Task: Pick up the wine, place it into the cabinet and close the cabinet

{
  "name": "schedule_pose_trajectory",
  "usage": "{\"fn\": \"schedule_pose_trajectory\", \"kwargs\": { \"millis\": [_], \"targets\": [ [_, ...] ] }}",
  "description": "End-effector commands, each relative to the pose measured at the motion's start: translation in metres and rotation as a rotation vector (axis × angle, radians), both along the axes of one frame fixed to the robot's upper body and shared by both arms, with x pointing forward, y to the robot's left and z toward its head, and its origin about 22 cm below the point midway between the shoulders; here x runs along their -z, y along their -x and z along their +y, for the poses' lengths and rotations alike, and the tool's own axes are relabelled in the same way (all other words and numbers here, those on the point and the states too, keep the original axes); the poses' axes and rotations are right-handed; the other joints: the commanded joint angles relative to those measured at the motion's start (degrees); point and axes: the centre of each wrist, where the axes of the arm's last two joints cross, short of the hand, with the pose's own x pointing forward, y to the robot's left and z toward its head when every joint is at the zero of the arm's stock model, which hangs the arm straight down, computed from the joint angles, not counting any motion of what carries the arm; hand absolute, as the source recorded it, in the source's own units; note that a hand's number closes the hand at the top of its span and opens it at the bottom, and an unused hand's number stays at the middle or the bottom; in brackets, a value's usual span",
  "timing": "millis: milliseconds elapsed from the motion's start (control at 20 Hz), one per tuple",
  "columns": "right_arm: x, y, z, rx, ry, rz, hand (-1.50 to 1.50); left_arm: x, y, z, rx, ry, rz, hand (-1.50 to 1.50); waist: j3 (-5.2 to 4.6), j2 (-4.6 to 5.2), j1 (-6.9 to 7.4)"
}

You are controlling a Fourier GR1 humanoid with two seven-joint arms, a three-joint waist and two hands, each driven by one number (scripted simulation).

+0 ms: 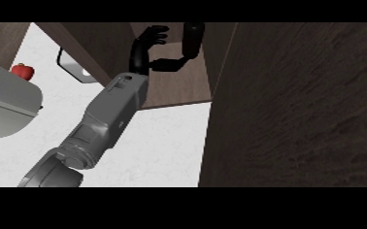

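Observation:
The wine bottle [193, 38] is a dark, slim shape standing upright inside the open cabinet, on its brown shelf [179, 89]. My left hand [147, 53] reaches into the cabinet just left of the bottle. Its fingers [155, 33] are loosely bent and stand apart from the bottle, while the thumb [172, 63] stretches right and meets the bottle's lower part. Nothing is enclosed in the hand. The grey forearm [114, 106] rises from the lower left. My right hand does not show.
The cabinet's open door [287, 106] fills the right side as a large dark panel. Another dark panel [86, 43] slants at the upper left. On the white counter [165, 145] are a small white object [77, 69], a grey round item [14, 106] and a red thing [23, 71].

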Motion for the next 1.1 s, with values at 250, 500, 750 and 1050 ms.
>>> {"fn": "schedule_pose_trajectory", "kwargs": {
  "millis": [250,500,750,1050],
  "targets": [
    [-0.020,0.015,-0.002,-0.063,-0.092,0.006,-1.50,-0.003,-0.004,0.009,-0.076,-0.090,-0.026,-1.50,-0.03,0.48,-0.25],
    [-0.020,0.021,-0.003,-0.079,-0.083,-0.004,-1.50,-0.013,-0.008,0.007,-0.057,-0.019,-0.056,-1.50,-0.05,0.23,-0.91],
    [-0.030,0.024,-0.007,-0.072,-0.092,-0.004,-1.50,-0.031,-0.016,0.009,0.039,0.088,-0.114,-1.50,-0.11,-0.12,0.22],
    [-0.030,0.027,-0.005,-0.087,-0.075,0.014,-1.50,-0.044,-0.018,-0.013,0.163,0.216,-0.167,1.50,-0.10,-0.45,0.82]
  ]
}}
